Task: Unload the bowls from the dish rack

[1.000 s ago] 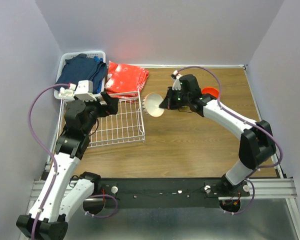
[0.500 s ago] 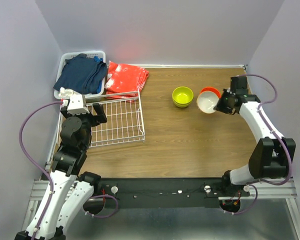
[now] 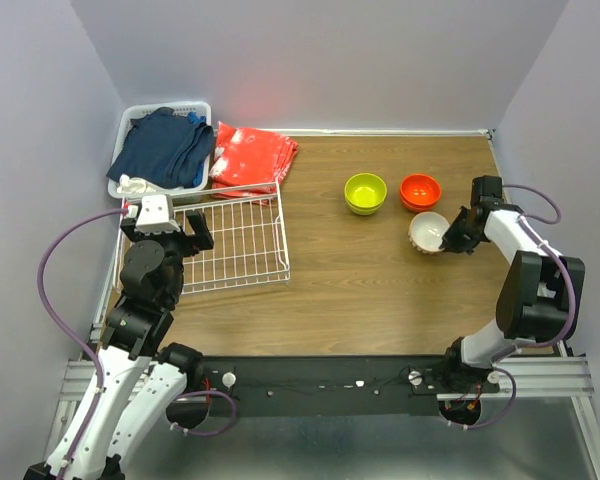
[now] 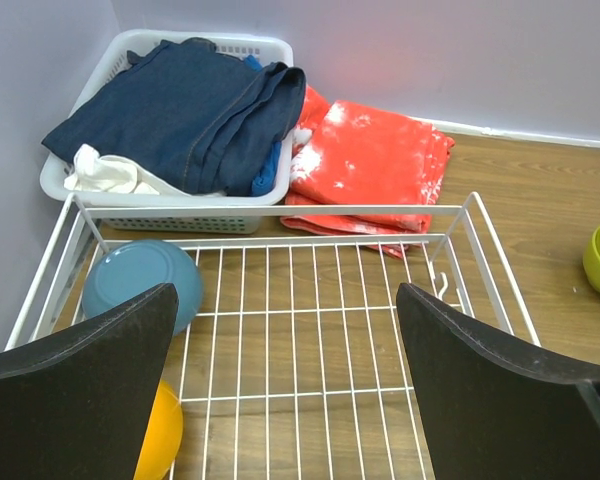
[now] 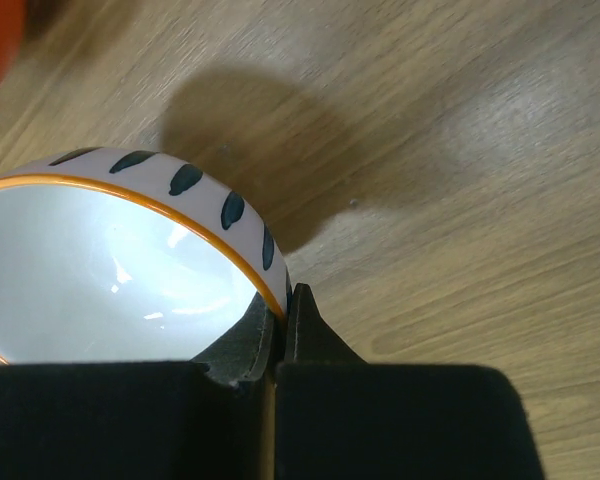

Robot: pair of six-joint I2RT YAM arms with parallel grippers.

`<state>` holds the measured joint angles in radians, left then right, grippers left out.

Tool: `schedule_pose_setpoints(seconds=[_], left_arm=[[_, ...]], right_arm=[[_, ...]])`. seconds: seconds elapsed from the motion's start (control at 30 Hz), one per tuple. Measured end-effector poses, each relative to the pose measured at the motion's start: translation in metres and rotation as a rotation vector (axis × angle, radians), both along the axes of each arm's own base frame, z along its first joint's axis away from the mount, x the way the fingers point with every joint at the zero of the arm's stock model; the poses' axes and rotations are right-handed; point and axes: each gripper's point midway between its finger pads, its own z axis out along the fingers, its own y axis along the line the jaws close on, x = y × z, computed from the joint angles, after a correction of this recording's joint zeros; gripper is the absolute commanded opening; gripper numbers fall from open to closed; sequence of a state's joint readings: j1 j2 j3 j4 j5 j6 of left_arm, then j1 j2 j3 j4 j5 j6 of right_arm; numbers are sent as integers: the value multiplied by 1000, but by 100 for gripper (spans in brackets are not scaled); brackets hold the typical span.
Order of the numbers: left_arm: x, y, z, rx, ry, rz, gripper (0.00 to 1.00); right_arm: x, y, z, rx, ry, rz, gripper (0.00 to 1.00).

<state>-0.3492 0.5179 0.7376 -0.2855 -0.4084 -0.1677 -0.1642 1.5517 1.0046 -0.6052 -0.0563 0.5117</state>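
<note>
Wooden table (image 3: 380,290) fills the top view. At its 9 o'clock edge sits the white wire dish rack (image 3: 242,250). At 11 o'clock of the rack, there's the white plastic basket (image 3: 195,105) heaped with dark blue clothes (image 3: 165,148), and a folded red-orange cloth (image 3: 252,152) lies just beside the basket at its 3 o'clock.

Over the rack's near end hangs the left gripper (image 4: 285,310), jaws spread wide, nothing between them. Its wrist camera looks down into the rack. A blue bowl (image 4: 140,283) lies on its side in the 9 o'clock corner, and a yellow-orange bowl (image 4: 160,435) peeks out at 7 o'clock, partly behind the left finger.

Out on the open table, a lime green bowl (image 3: 365,192) stands at about 1 o'clock from the table's centre. A red-orange bowl (image 3: 420,190) stands near it at its 3 o'clock. At 5 o'clock of the red-orange one, the right gripper (image 5: 285,320) has its jaws pinching the rim of a white bowl (image 3: 429,231) with an orange lip and dark dashes outside. The bowl is tilted low over the wood; whether it touches down, I cannot tell.
</note>
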Motion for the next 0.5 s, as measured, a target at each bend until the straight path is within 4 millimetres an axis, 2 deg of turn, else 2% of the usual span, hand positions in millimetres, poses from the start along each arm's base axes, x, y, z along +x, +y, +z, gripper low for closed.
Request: schedule_pose_setpoints(seconds=[0.2,0.3,0.4,0.43,0.5], left_arm=[[0,1,0,4,-2,4,99],[0,1,0,5,-2,4,99],[0,1,0,6,-1,4,99],[0,1,0,6,-1,3,99],[0,1,0,6,0,3,99]], right_arm=[[6,-8,-17,-29,23,-32,21],[9,-11,-23,-38,28,-36,32],[15,-12,-24,-40,9,-45,53],[15,-12,-24,-43,8,-40,67],[17,-13,-22,-46,0,-42,77]])
